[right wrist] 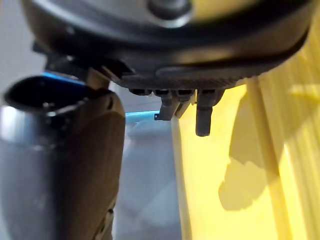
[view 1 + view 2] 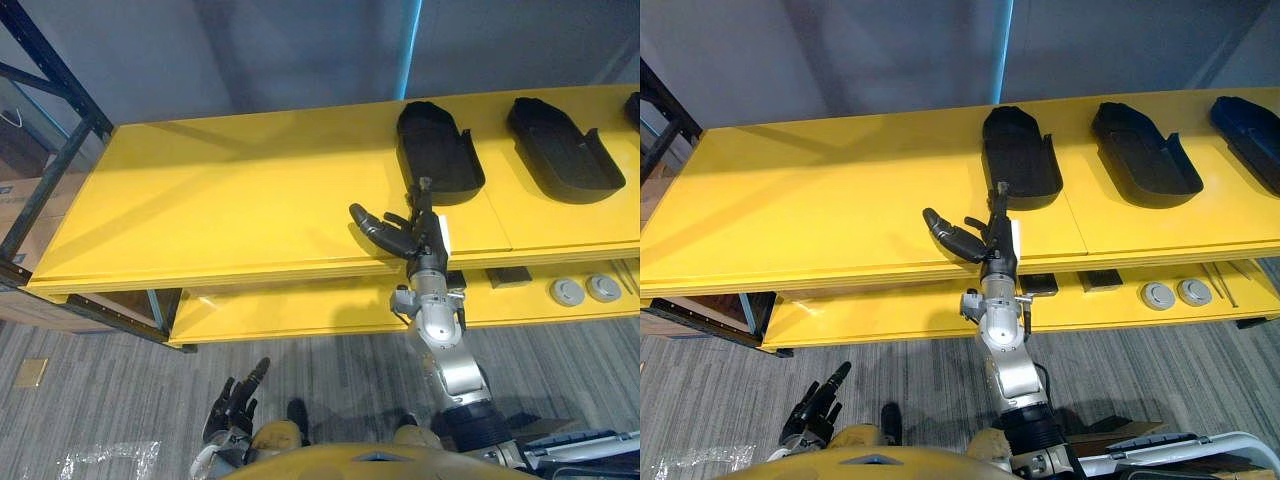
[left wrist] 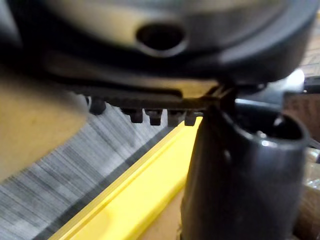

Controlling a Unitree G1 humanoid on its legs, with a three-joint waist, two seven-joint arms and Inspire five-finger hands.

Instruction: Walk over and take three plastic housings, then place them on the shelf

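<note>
Three housings (image 2: pixel 1020 155) on yellow shelf (image 2: pixel 820 200) | right hand (image 2: pixel 985 243) spread | left hand (image 2: pixel 234 402) relaxed | grey floor (image 2: pixel 940 370)

I see a bright yellow shelf (image 2: pixel 250 200), matt black housings (image 2: pixel 437 150), a grey floor (image 2: pixel 110 400) streaked with fine lighter lines, and my right hand (image 2: pixel 405 238) dark, nearly black.

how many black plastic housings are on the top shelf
3, in a row on the top shelf: the left housing just beyond the right hand, the middle housing to its right, the right housing at the view's edge. More could lie beyond.
</note>
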